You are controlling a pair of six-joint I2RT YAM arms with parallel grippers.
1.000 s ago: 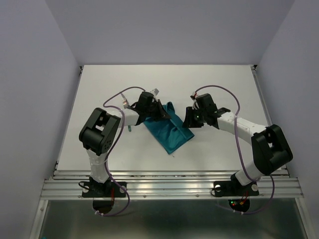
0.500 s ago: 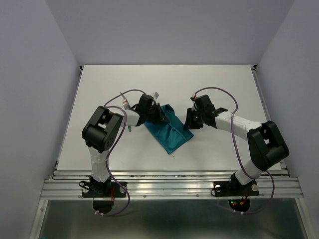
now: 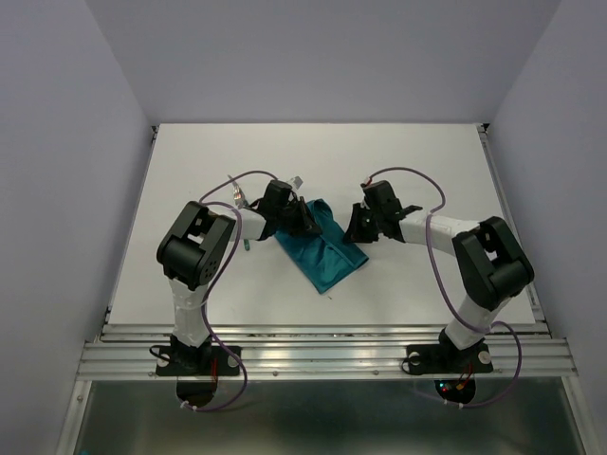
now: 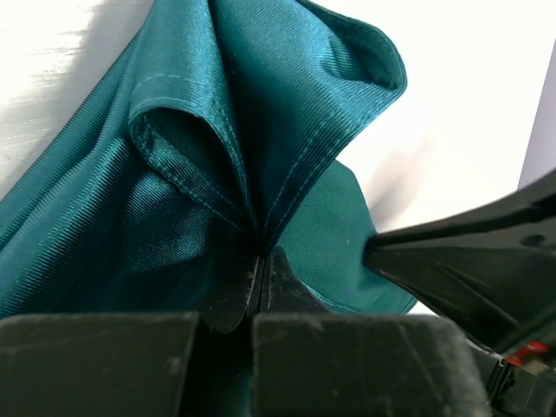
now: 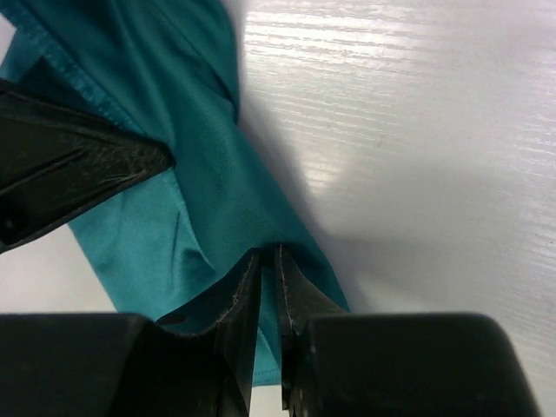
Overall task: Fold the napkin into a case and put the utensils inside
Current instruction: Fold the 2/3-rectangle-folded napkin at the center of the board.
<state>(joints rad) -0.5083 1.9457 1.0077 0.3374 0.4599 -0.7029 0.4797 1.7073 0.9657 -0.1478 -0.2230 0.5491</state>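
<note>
Both tools on the teal napkin, right one newly closed in

The left tool stays pinched shut on a bunched fold of the napkin at its upper left corner, as it was a second ago. The right tool has slid a little leftward to the cloth's right edge, and its fingers have narrowed to a thin slit with the hem caught between them. The right arm's elbow has swung inward toward the middle. The napkin still lies folded in a slanted strip at the middle of the desk, between the two tools.
</note>
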